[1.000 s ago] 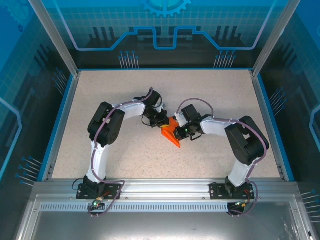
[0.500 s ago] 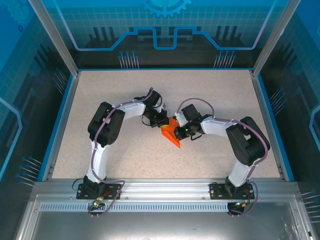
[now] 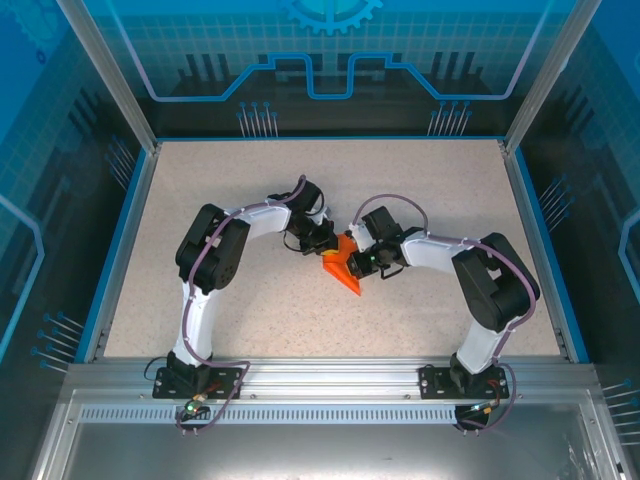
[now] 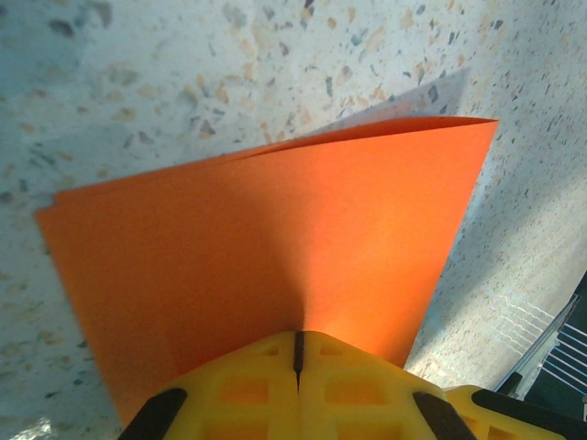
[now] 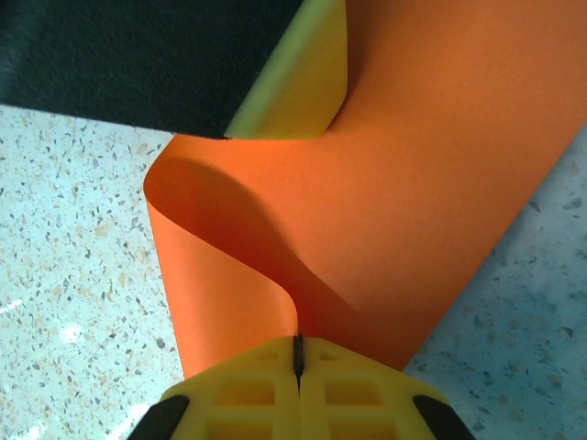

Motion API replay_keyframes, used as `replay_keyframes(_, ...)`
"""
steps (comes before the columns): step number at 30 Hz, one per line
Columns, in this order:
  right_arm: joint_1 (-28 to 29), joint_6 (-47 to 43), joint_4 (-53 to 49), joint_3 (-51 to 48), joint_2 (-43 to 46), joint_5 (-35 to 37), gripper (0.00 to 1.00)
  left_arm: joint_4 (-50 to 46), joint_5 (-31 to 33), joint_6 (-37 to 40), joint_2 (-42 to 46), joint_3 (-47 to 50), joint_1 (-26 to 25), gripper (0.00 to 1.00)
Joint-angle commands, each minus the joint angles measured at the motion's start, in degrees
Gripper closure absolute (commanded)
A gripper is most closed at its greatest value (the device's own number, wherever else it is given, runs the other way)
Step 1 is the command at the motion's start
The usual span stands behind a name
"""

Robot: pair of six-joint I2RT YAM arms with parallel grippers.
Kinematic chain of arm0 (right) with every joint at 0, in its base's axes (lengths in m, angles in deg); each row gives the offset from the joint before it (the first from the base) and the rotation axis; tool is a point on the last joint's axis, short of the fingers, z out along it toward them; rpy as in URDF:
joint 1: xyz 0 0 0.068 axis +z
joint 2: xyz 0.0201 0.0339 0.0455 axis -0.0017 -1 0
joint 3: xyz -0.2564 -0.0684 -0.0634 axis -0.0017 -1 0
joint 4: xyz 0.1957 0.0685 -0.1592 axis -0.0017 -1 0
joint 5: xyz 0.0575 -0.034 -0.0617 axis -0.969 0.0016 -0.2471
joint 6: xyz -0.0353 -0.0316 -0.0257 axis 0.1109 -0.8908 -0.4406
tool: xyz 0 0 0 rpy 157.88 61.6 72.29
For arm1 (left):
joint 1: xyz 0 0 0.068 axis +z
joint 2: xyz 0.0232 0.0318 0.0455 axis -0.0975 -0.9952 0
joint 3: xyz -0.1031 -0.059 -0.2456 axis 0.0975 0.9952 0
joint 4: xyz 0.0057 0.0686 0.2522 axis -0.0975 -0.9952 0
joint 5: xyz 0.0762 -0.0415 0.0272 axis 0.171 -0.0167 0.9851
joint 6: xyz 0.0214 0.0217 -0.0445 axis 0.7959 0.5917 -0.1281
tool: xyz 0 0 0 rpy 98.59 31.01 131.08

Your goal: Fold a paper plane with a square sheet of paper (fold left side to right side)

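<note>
The square sheet of paper (image 3: 345, 276) is bright orange and bent over on itself in the middle of the table, between both grippers. My left gripper (image 3: 327, 246) is shut and presses down on top of it (image 4: 298, 341), and two layers of the sheet (image 4: 275, 229) fan out beyond the fingertips. My right gripper (image 3: 357, 262) is shut on a curled-up edge of the sheet (image 5: 413, 165), which runs into the closed jaw seam (image 5: 298, 344). A yellow finger (image 5: 298, 87) of the left gripper touches the paper at the top of the right wrist view. The paper plane is not finished yet.
The speckled table (image 3: 250, 190) stretches out around the paper on all sides. A blue rim (image 3: 128, 230) and frame posts bound it. Both arm bases are bolted to the metal rail (image 3: 330, 378) at the near edge.
The right wrist has shifted very slightly. The paper and the left gripper stay almost where they were, and both grippers stay shut.
</note>
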Motion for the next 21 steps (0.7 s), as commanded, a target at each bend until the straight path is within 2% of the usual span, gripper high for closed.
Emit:
replay_keyframes(1,-0.8,0.8,-1.7,1.3,-1.1,0.6,0.96,-3.5,2.2,1.2,-2.6,1.3,-0.7,0.95)
replay_keyframes(13,-0.8,0.7,-2.8,1.1,-2.0,1.8,0.96,-3.6,2.3,1.4,-2.4,1.4,-0.7,0.94)
replay_keyframes(21,-0.8,0.4,-4.8,1.9,-3.8,2.1,0.96,-5.6,4.8,4.2,3.0,0.9,-0.1,0.80)
